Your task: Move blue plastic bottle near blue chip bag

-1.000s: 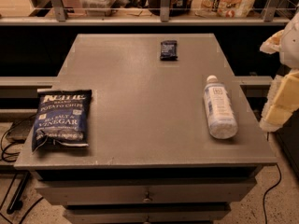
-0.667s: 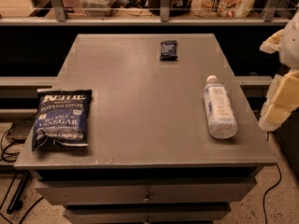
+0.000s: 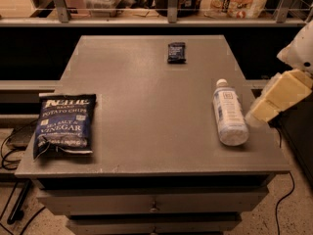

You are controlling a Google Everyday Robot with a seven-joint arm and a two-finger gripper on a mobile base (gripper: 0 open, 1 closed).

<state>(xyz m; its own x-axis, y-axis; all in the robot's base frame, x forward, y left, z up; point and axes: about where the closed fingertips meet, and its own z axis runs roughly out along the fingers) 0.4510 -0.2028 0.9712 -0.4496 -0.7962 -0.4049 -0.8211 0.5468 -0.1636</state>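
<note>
The blue plastic bottle (image 3: 229,112) lies on its side on the right part of the grey table (image 3: 146,92), white cap pointing to the far edge. The blue chip bag (image 3: 64,124) lies flat at the table's front left corner, label up. My gripper (image 3: 275,99) shows as a pale cream shape at the right edge of the view, just right of the bottle and beside the table's right edge. It holds nothing that I can see.
A small dark blue snack packet (image 3: 176,52) lies near the table's far edge. A shelf with a rail (image 3: 166,18) and stored goods runs behind the table. Cables (image 3: 12,151) lie on the floor at the left. Drawers (image 3: 154,204) sit under the tabletop.
My gripper has shifted a little to the left, closer to the bottle. The bottle, chip bag and snack packet have not moved.
</note>
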